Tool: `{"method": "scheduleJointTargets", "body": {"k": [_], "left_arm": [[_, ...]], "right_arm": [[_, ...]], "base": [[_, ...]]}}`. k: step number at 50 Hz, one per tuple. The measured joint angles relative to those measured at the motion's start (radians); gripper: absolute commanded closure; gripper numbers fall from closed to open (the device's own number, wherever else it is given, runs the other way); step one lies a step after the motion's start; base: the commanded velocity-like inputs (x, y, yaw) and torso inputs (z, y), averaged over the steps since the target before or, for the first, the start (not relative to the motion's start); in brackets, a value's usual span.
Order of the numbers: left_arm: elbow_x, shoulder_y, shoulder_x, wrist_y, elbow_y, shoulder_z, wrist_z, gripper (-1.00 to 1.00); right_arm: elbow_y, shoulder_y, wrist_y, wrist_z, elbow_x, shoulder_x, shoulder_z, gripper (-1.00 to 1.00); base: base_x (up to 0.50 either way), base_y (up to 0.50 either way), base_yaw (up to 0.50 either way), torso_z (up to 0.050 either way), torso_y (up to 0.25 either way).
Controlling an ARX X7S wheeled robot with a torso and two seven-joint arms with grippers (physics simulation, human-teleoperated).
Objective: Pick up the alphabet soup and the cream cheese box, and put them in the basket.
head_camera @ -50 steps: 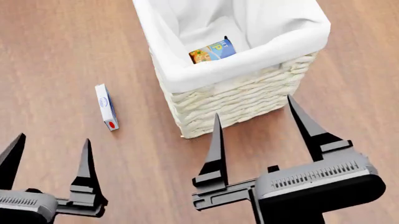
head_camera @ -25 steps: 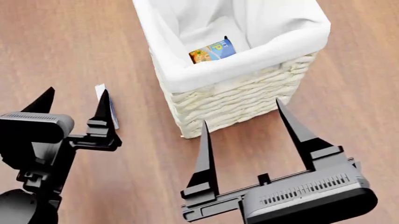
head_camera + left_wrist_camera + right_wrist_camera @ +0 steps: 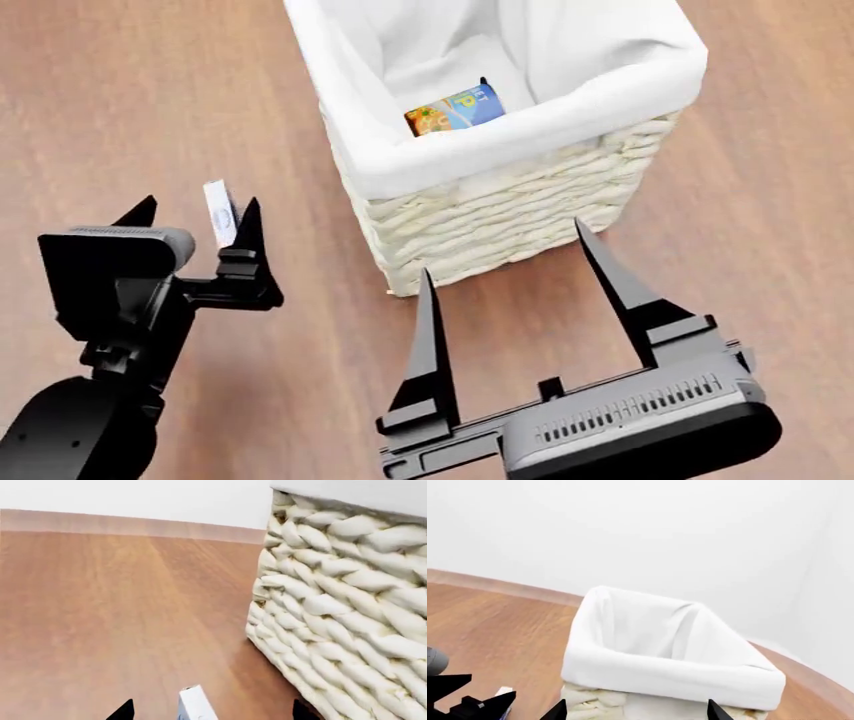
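Observation:
The basket (image 3: 521,205) stands upper centre in the head view, its white liner folded over the rim. The alphabet soup (image 3: 457,110) lies inside it on the cloth. The cream cheese box (image 3: 218,210) stands on edge on the wood, left of the basket. My left gripper (image 3: 194,212) is open with one finger on each side of the box, not touching it. The left wrist view shows the cream cheese box (image 3: 195,707) between the tips of the left gripper (image 3: 212,712). My right gripper (image 3: 505,250) is open and empty in front of the basket's near wall.
The basket's woven wall (image 3: 333,605) is close beside the left gripper. In the right wrist view the basket (image 3: 667,650) fills the middle and the left gripper (image 3: 467,700) shows beside it. Bare wooden surface (image 3: 120,90) surrounds everything.
My left arm has swung forward from the near edge, bringing its open fingers around the cream cheese box. My right gripper has drifted slightly back and left, still open.

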Motion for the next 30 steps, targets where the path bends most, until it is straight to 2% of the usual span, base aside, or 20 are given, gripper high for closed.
{"method": "scheduleJointTargets", "body": {"k": [12, 30], "left_arm": [[0.012, -0.06, 0.041, 0.08, -0.198, 0.003, 0.04, -1.0], [0.02, -0.097, 0.067, 0.139, -0.329, 0.013, 0.054, -1.0]], "right_arm": [[-0.004, -0.008, 0.009, -0.002, -0.004, 0.0, 0.001, -1.0], [-0.022, -0.013, 0.026, -0.004, -0.012, 0.008, 0.003, -1.0]], "base": [[0.0, 0.0, 0.0, 0.0, 0.0], [0.0, 0.0, 0.0, 0.0, 0.0]]}}
